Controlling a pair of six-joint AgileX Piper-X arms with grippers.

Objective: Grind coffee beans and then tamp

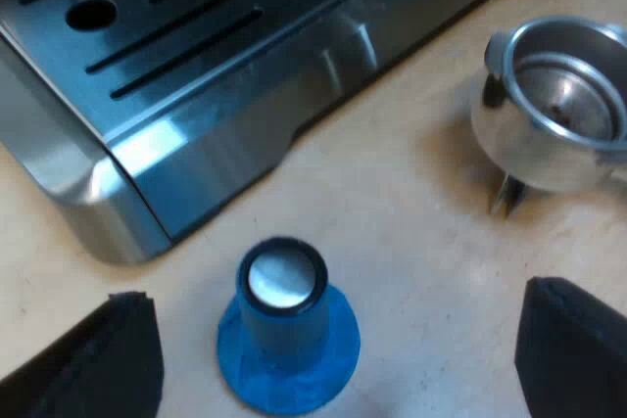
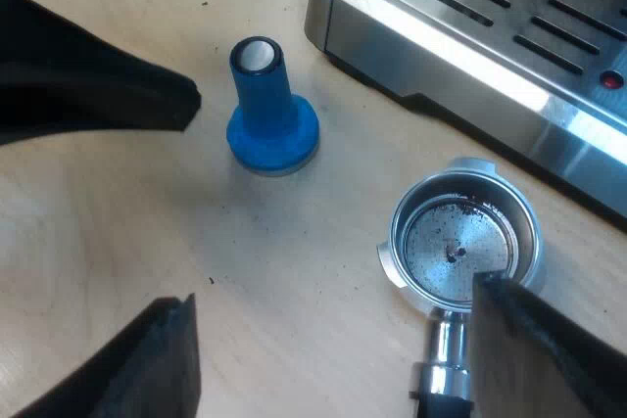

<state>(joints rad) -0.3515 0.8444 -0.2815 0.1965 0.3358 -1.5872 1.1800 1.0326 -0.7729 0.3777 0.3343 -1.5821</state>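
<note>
**Left jaws:** we find them standing wide apart and gripping nothing. Their 2 black fingers (image 1: 88,364) sit either side of the blue tamper (image 1: 287,335), clear of it on both sides.

**Blue tamper:** it stands upright on the pale wooden tabletop (image 1: 411,242), flared base down and round stem up. A bright metal disc caps the stem. It stands near the corner of the espresso machine (image 1: 196,95), apart from the brushed steel edge. The machine's tray shows long dark slots and 1 round hole.

**Metal holder** (image 2: 460,242)**:** it lies loose on the tabletop, near the machine's edge and well apart from the tamper. Its basket faces up. The perforated floor is shiny, with dark coffee specks scattered across it. From the left wrist view we note a short forked spout under the bowl. The steel neck of its handle runs out from the rim.

**Right jaws:** these are also spread wide and hold nothing. 1 finger (image 2: 549,349) hangs over the holder's rim beside the neck. We cannot tell whether it touches.
</note>
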